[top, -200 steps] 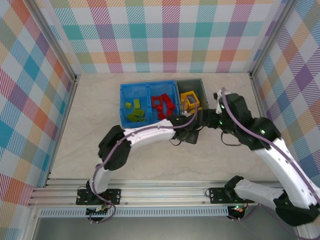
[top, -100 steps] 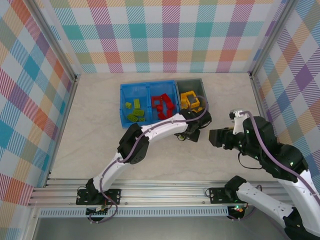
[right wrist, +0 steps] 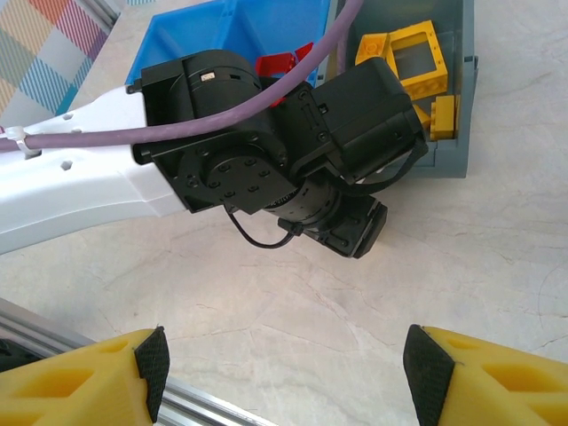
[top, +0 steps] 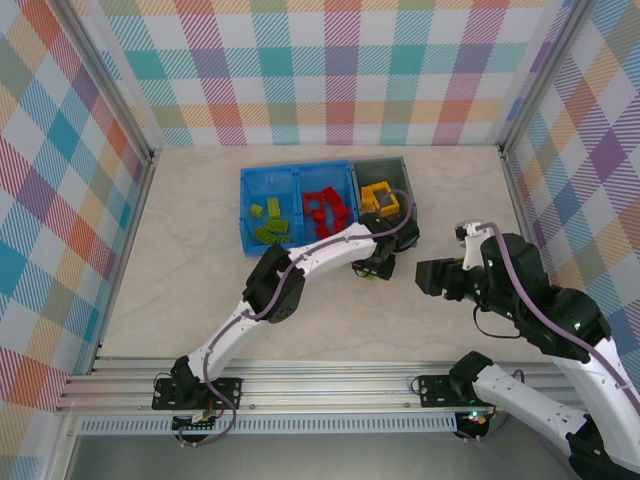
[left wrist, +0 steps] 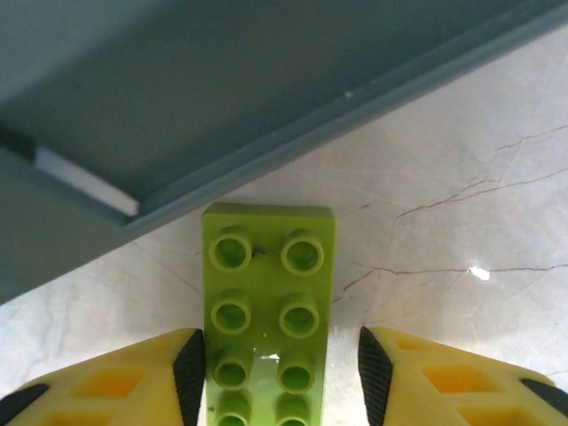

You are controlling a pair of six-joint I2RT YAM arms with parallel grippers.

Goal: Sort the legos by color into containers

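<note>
On the counter (top: 180, 250), the two-compartment bin (top: 243, 205) sits at upper centre of the top view, with the narrow bin (top: 385, 170) touching its right side. Bricks (top: 268, 222) lie in both compartments and in the narrow bin. The left claw (top: 372, 270) is just below the narrow bin's lower edge. The right claw (top: 425, 277) stands to its right, apart. In the left wrist view a single brick (left wrist: 266, 311) lies flat on the counter at lower centre, between the claw's fingers. Its far end is just beside the narrow bin's wall, which crosses the upper frame.
</note>
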